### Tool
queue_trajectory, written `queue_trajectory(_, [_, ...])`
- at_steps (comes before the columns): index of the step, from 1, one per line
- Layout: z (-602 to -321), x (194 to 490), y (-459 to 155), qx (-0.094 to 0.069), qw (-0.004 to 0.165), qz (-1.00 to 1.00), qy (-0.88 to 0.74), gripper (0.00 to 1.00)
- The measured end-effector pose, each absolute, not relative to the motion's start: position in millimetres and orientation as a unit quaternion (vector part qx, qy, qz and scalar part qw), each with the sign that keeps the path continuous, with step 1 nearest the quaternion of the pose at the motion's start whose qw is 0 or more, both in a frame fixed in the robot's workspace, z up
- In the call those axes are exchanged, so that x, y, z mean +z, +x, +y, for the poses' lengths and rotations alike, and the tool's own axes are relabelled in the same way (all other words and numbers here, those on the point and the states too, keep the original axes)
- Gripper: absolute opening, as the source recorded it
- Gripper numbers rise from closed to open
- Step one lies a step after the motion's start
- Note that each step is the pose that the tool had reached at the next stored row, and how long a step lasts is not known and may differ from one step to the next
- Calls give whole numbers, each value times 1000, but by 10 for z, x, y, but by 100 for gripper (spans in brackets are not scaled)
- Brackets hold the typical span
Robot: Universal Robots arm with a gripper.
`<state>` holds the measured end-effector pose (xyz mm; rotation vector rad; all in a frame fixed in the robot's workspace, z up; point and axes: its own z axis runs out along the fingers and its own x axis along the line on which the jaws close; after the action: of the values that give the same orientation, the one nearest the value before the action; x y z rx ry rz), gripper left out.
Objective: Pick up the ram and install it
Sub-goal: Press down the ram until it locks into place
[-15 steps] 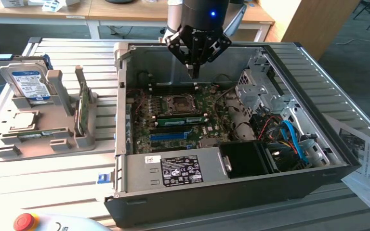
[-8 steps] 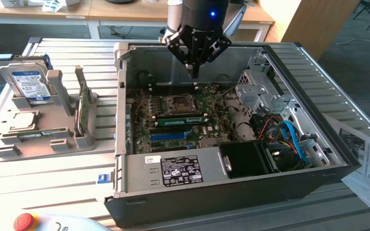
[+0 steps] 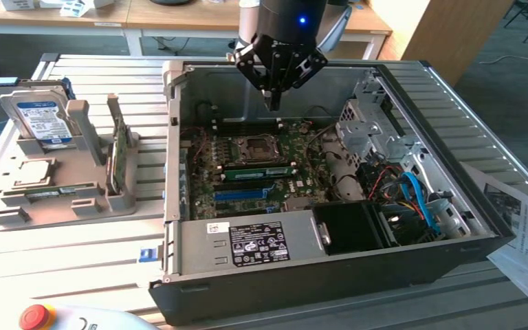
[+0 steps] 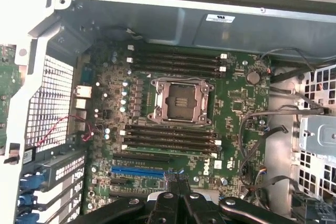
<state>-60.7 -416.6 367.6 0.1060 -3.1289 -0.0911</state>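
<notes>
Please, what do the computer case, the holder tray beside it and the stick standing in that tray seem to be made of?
Computer case: bare sheet metal inside, judging by its grey dull sheen, dark painted outside. Holder tray: probably matte grey moulded plastic. Ram: green circuit board, likely fibreglass laminate; details too small to tell.

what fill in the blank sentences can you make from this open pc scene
1. The gripper hangs over the open computer case with its fingers ____.
2. The hard drive stands in a grey holder on the exterior view's ____ of the case.
3. On the motherboard, the slot closest to the gripper is coloured ____.

Missing words: shut; left; black
</notes>
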Motion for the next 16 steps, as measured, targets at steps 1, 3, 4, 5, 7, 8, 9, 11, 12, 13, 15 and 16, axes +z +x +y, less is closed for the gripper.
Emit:
queue_trajectory(1, [-4166,3676,-607,-29,5,-999,34,10])
queue_trajectory(3, [-4166,3676,-607,-29,5,-999,34,10])
queue_trajectory(4, [-4166,3676,-607,-29,5,-999,34,10])
queue_trajectory(5, [-4166,3676,-607,-29,5,-999,33,10])
queue_trajectory(7, [-4166,3676,-606,-29,5,-999,27,10])
queue_trajectory(8, [-4166,3676,-606,-29,5,-999,22,10])
queue_trajectory(9, [-4166,3676,-606,-29,5,-999,17,10])
queue_trajectory(11, [-4166,3676,-607,-29,4,-999,13,10])
queue_trajectory(12, [-4166,3676,-607,-29,4,-999,13,10])
queue_trajectory(13, [-4166,3676,-607,-29,4,-999,13,10])
queue_trajectory(15, [-4166,3676,-607,-29,4,-999,13,10])
queue_trajectory(16, [-4166,3676,-607,-29,5,-999,13,10])
